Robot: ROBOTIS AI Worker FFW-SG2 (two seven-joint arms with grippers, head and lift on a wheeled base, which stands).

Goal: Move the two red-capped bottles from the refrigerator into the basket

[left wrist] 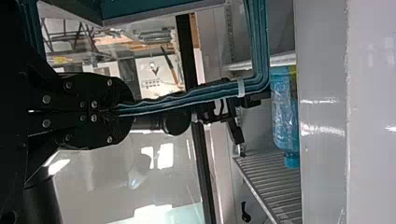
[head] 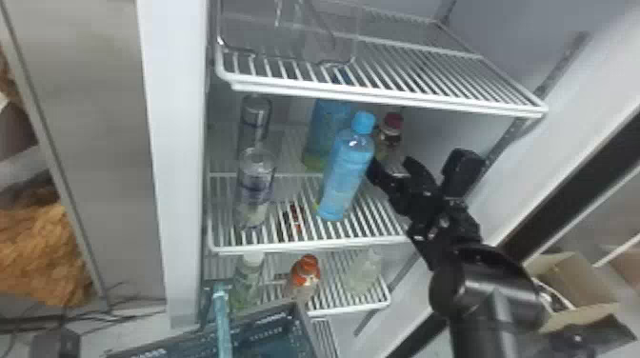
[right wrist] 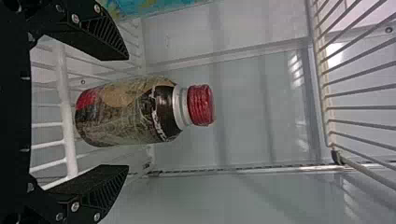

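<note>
The right gripper point(head: 390, 165) is in the refrigerator, its jaws parted wide, with a visible gap between the two fingers. Ahead of these jaws and in line with their opening stands one red-capped bottle point(right wrist: 126, 114), upright. In the right wrist view its lower body shows between the fingers, a gap on either side, and its neck and cap lie beyond the tips. Neither finger appears to touch it; how deep it sits between them I cannot tell.

Just beside the same jaws, on the robot's left, is a blue bottle point(head: 345, 171), standing on the middle shelf point(head: 305, 247). Farther to the left of the jaws are two clear bottles, the nearer one point(head: 255, 188) in front of the other point(head: 255, 119). Below the jaws, on the lower shelf point(head: 352, 311), an orange-topped bottle point(head: 306, 276) stands behind the basket point(head: 266, 333).

The left gripper point(left wrist: 123, 111) has its jaws pressed together on the basket handle point(left wrist: 187, 97). From these jaws the handle runs to the basket, which lies below and left of the right jaws in the head view.
</note>
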